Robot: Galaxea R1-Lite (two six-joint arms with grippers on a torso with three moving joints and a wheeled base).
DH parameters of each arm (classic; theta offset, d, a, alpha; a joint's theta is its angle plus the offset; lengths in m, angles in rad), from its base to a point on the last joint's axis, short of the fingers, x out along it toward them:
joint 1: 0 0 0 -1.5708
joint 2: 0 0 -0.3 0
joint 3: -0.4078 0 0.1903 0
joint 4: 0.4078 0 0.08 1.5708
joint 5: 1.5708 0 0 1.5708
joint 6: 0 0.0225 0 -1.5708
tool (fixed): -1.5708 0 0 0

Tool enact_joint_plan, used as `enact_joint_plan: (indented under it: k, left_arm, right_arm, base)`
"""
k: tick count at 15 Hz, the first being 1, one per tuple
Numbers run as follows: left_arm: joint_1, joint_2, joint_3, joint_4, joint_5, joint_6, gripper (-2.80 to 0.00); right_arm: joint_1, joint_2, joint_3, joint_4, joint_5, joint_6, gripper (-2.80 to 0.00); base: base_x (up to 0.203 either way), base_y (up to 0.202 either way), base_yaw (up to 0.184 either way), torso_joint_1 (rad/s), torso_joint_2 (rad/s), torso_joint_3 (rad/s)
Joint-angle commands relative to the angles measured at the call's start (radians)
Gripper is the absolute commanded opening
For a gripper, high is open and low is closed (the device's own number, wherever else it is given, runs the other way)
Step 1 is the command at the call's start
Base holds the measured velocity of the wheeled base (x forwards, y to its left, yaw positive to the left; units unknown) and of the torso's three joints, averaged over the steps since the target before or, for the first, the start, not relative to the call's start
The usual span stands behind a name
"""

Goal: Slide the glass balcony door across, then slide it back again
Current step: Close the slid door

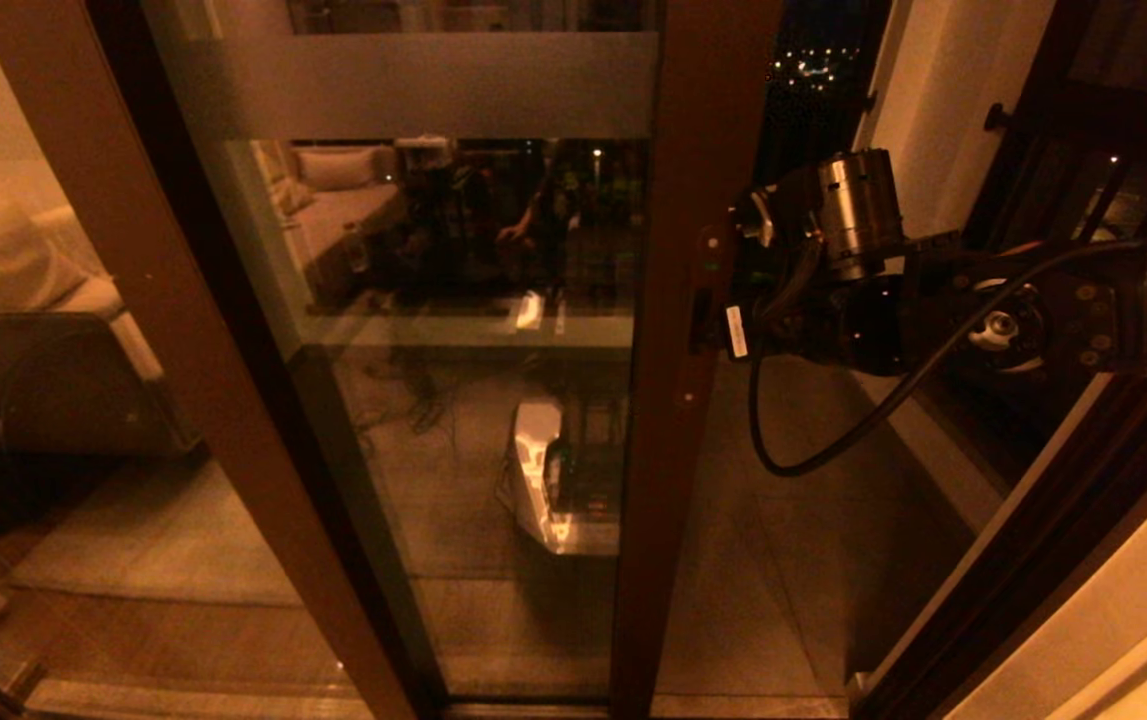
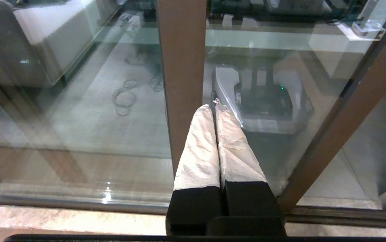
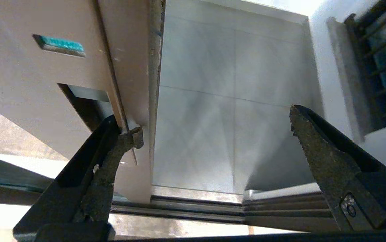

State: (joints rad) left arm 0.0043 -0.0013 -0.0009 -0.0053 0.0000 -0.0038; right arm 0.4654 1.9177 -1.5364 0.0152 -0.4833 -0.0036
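At the door's right-hand stile, the right tool (image 3: pixel 213 134) stood wide open, one finger (image 3: pixel 118 148) touching the stile's edge beside the recessed handle (image 3: pixel 85 104), the other finger apart over the balcony floor (image 3: pixel 213 101). The glass balcony door (image 1: pixel 453 350) sat partly slid across, an open gap to its right. The left tool (image 2: pixel 214 107), fingers pressed together and empty, pointed at a brown frame post (image 2: pixel 182 67) low down.
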Motion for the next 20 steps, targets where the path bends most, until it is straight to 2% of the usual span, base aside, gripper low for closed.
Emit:
enact_joint_plan:
  k: [1, 11, 20]
  left_arm:
    - [0.000, 0.001, 0.000, -0.001, 0.000, -0.001, -2.80]
    - [0.000, 0.001, 0.001, -0.001, 0.000, -0.001, -2.80]
    - [0.000, 0.001, 0.001, -0.001, 0.000, -0.001, -2.80]
  right_arm:
    - [-0.017, -0.003, 0.001, -0.012, 0.000, -0.001, 0.00]
    - [-0.069, -0.014, 0.041, -0.022, 0.002, -0.005, 0.00]
    - [-0.073, -0.064, 0.123, -0.095, 0.006, -0.009, 0.00]
  base:
    - [0.000, 0.000, 0.000, 0.000, 0.00, 0.000]
    - [0.000, 0.000, 0.000, 0.000, 0.00, 0.000]
    - [0.000, 0.000, 0.000, 0.000, 0.00, 0.000]
